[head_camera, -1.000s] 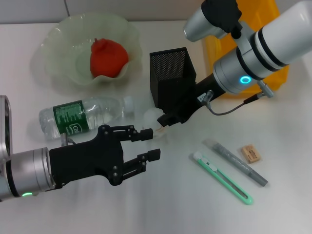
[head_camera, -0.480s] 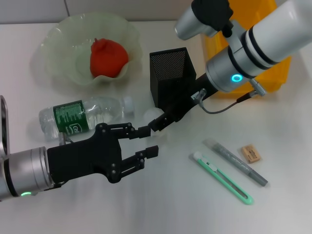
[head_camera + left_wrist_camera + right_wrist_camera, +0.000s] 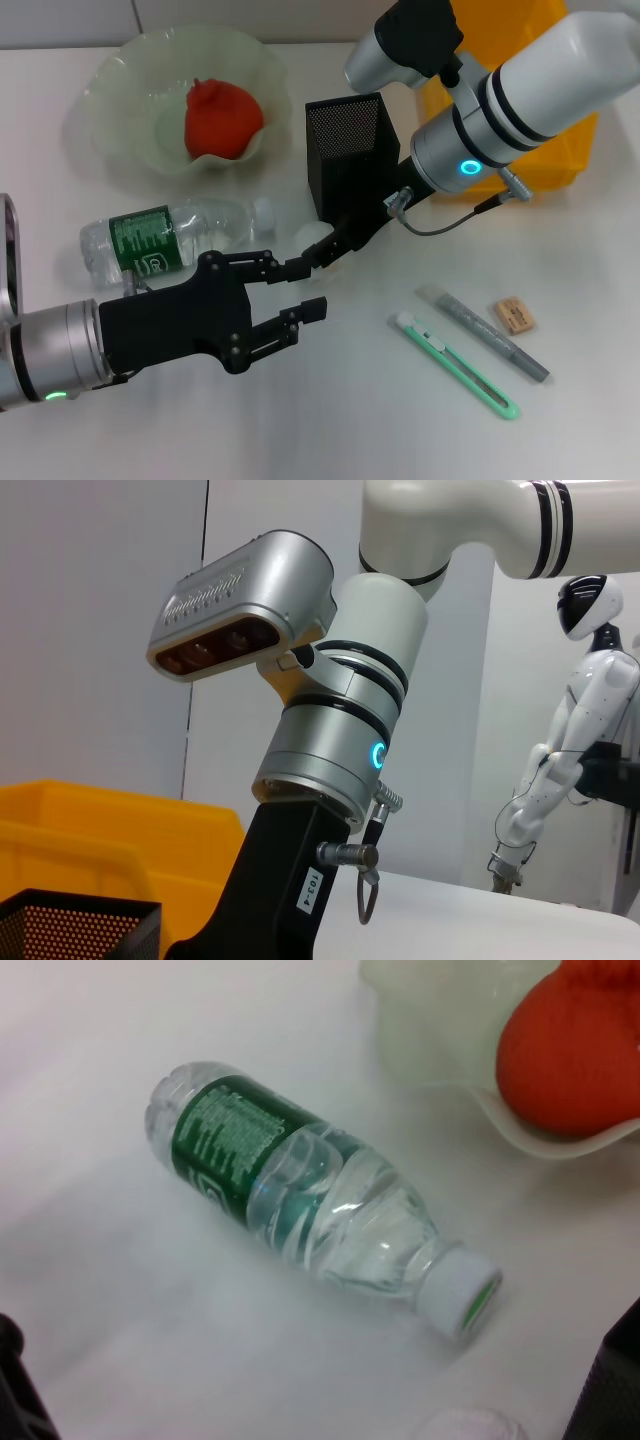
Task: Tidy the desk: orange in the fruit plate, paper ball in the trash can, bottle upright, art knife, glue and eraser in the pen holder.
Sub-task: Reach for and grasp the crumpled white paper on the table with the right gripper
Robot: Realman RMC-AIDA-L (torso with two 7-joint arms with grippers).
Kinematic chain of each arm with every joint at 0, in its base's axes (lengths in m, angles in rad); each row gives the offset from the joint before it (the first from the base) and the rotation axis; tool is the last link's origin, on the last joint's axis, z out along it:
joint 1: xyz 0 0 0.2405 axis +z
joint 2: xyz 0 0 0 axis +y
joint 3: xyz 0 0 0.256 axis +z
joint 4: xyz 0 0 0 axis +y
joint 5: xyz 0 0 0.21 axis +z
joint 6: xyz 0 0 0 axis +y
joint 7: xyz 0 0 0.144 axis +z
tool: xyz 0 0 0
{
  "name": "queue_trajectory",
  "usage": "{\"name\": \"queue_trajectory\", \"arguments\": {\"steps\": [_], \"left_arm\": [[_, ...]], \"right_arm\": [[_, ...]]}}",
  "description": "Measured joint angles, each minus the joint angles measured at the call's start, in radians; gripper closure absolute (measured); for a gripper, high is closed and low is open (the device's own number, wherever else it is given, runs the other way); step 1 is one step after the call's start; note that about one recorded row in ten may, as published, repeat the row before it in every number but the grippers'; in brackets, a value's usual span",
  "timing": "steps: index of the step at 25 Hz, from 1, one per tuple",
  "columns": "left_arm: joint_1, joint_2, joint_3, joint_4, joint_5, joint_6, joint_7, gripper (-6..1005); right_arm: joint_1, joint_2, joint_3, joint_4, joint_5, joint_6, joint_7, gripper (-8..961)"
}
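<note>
Two grippers near paper ball [image 3: 312, 236], bottle [image 3: 170, 240] lying flat

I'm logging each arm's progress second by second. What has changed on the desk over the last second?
The right gripper slid toward the robot's left, closing on the small crumpled white paper ball beside the black mesh pen holder. The open left gripper barely shifted. Nothing was taken or released. The lying clear bottle, red-orange orange, mint-green knife, grey glue stick and tan eraser stayed put.
</note>
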Motion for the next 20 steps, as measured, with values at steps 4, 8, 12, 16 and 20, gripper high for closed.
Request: {"name": "queue_trajectory", "arguments": {"steps": [4,8,12,16,20], "left_arm": [[-0.002,0.0,0.0,0.0,-0.002,-0.006,0.0,571],[-0.003,0.0,0.0,-0.002,-0.004,-0.014,0.0,571],[-0.006,0.0,0.0,-0.003,-0.004,-0.016,0.0,571],[-0.012,0.0,0.0,-0.005,-0.004,-0.022,0.0,571],[-0.014,-0.002,0.0,-0.006,-0.005,-0.031,0.0,570]], "right_arm": [[0.003,0.001,-0.006,0.011,0.012,0.019,-0.003,219],[0.016,0.002,-0.049,0.033,0.046,0.043,-0.007,226],[0.021,0.002,-0.09,0.036,0.052,0.055,-0.007,233],[0.022,0.002,-0.111,0.044,0.058,0.078,-0.007,240],[0.022,0.002,-0.119,0.052,0.075,0.087,-0.022,247]]}}
